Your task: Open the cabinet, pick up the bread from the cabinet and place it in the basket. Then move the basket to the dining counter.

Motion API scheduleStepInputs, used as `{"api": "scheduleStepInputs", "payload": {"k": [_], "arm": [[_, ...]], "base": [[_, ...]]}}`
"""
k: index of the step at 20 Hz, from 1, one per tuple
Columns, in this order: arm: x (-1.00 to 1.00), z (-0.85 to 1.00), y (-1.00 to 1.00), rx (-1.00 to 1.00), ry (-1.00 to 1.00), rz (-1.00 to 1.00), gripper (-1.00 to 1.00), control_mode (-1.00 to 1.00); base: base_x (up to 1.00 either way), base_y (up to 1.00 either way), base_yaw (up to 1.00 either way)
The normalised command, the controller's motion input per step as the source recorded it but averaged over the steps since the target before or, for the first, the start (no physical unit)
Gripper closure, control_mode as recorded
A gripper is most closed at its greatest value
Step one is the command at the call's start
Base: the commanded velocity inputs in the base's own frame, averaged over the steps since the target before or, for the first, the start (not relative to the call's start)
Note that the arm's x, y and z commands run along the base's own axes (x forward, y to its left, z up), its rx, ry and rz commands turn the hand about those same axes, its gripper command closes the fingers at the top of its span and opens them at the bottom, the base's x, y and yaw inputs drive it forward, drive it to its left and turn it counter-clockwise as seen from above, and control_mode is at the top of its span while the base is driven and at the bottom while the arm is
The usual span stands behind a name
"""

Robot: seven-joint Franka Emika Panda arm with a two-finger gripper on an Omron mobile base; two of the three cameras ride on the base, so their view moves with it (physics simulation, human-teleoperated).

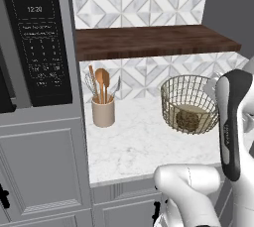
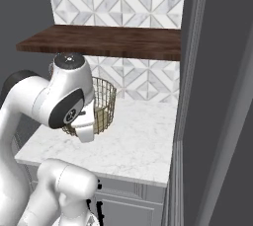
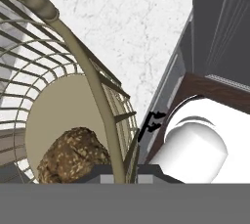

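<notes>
The brass-gold wire basket [image 1: 171, 94] is at the right of the marble worktop [image 1: 139, 146], under a dark wooden shelf. The brown bread [image 1: 188, 119] lies inside it on the pale disc base. In the hand view the bread [image 3: 73, 154] shows close through the wires, and my gripper [image 3: 124, 171] is shut on the basket's [image 3: 93, 91] rim strut at its near right side. From the right base view the basket [image 2: 106, 96] is partly hidden behind my arm. A grey cabinet [image 2: 217, 96] rises to the right of the worktop. The dining counter is out of view.
A beige utensil crock [image 1: 103, 111] with wooden spoons stands at the worktop's back left. The wooden shelf [image 1: 154, 40] overhangs the worktop. A black microwave [image 1: 42, 37] sits in the tall grey unit on the left. Grey drawers [image 1: 124, 206] run below the worktop's front edge.
</notes>
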Motion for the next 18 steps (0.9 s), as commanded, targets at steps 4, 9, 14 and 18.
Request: {"api": "scheduleStepInputs", "payload": {"k": [4, 9, 14, 18], "arm": [[0.00, 0.00, 0.00, 0.00, 0.00, 0.00, 1.00, -1.00], [-0.01, 0.00, 0.00, 0.00, 0.00, 0.00, 1.00, -1.00], [-0.08, -0.02, 0.02, 0.00, 0.00, 0.00, 1.00, 1.00], [0.00, 0.00, 0.00, 0.00, 0.00, 0.00, 1.00, 1.00]], "base": [[0.00, 0.00, 0.00], [0.00, 0.00, 0.00], [-0.31, 0.17, 0.00], [-0.62, 0.56, 0.00]]}}
